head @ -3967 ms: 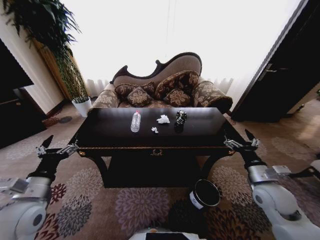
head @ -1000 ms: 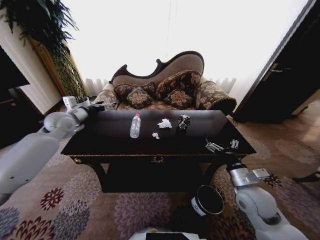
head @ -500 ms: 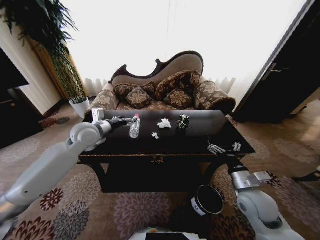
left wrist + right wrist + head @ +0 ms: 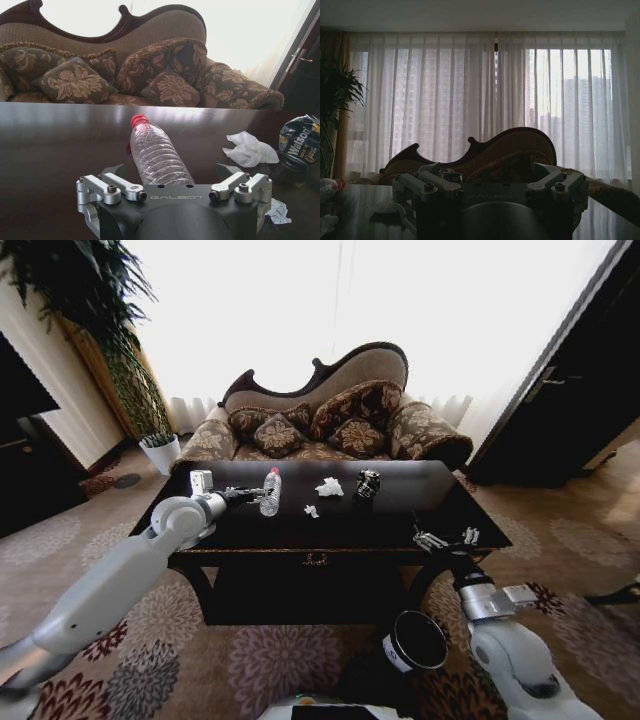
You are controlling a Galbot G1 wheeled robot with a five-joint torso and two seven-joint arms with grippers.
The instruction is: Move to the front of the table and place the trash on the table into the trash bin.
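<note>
One bottle (image 4: 157, 157) lying between open left claw (image 4: 172, 187) prongs.

Head looks down; both wrists face the sofa (image 4: 150, 65).

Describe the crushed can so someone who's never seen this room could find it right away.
On the long dark table before the sofa, it stands farthest right among the litter, beside the white paper wad. The can is the only dark, dented piece.
</note>
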